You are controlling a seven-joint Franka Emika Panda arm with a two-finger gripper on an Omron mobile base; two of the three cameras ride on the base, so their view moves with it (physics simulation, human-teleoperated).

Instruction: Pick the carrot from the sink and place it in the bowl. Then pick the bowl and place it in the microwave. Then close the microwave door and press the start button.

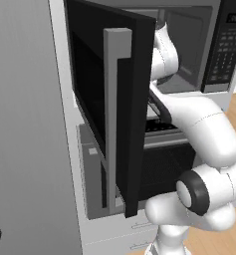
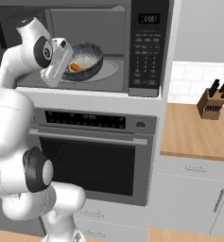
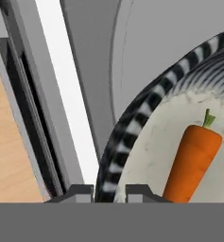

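Fingertips (image 3: 80, 191) straddle bowl (image 3: 132, 137) rim, narrow gap, rim between them; grip on bowl looks likely, contact not certain. Gripper (image 3: 109, 193) reaches into microwave (image 2: 146, 52); bowl sits on or just over turntable (image 2: 108, 71). Judged step: set bowl down flat, centred on turntable, release, back straight out without dragging rim. Carrot (image 3: 191, 160) lies inside bowl. Door (image 1: 109, 109) wide open beside arm; clear it before closing.

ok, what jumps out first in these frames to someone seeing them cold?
The open microwave door, swung wide across the left base view. Then the white arm reaching into the microwave, where the bowl sits on the turntable with the carrot inside. In the hand view the gripper straddles the bowl's rim.
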